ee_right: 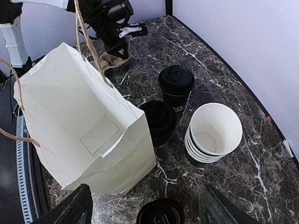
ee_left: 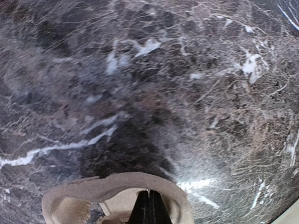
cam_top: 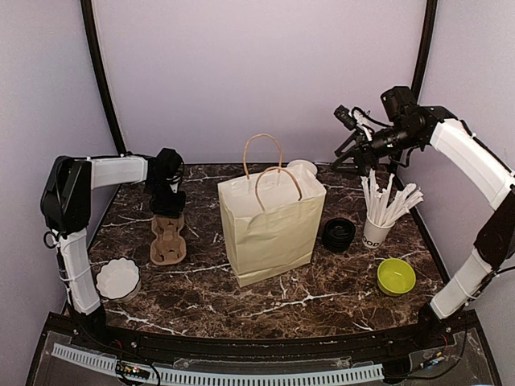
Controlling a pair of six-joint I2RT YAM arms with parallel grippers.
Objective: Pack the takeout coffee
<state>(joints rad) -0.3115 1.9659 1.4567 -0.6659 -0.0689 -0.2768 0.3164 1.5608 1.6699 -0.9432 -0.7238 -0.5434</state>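
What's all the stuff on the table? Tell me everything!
paper bag: one, cream, middle
lidded coffee cups: two, black lids, behind the bag
empty cups: one stack, white, beside those
loose lids: stack, black, right of bag
cup of sticks: one, white, far right
green bowl: one, green, near right
fluted bowl: one, white, near left
cup carrier: one, brown, left of bag
table: one, dark marble
left gripper: black, shut, at the cup carrier
right gripper: black, open, raised back right

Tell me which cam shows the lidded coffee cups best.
Right wrist: both lidded cups are clearly visible beside the bag. Top external hides them behind the bag; left wrist shows none.
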